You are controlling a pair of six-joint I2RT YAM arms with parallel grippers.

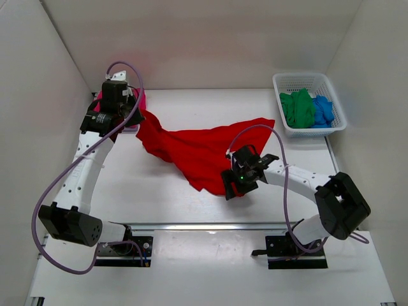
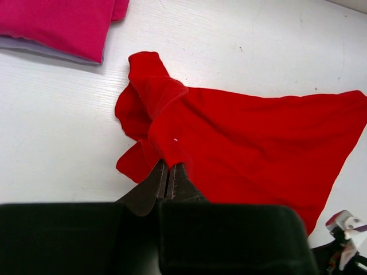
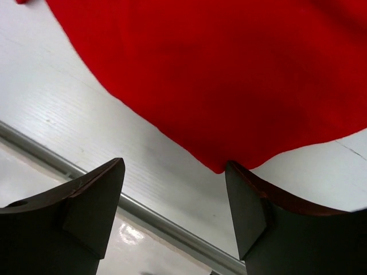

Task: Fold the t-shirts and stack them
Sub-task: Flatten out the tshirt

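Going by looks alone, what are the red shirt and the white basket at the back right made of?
The red t-shirt looks like soft matte cloth, perhaps a cotton knit: it drapes and bunches into folds. The basket looks like white moulded plastic with a slight sheen: its rigid mesh walls have regular holes.

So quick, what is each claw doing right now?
Left gripper: closed, pinching the red t-shirt.
Right gripper: open, holding nothing, by that shirt's edge.

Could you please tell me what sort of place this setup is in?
Probably a robotics lab test cell: plain white walls box in the table, and the left arm and right arm are bolted at its near edge.
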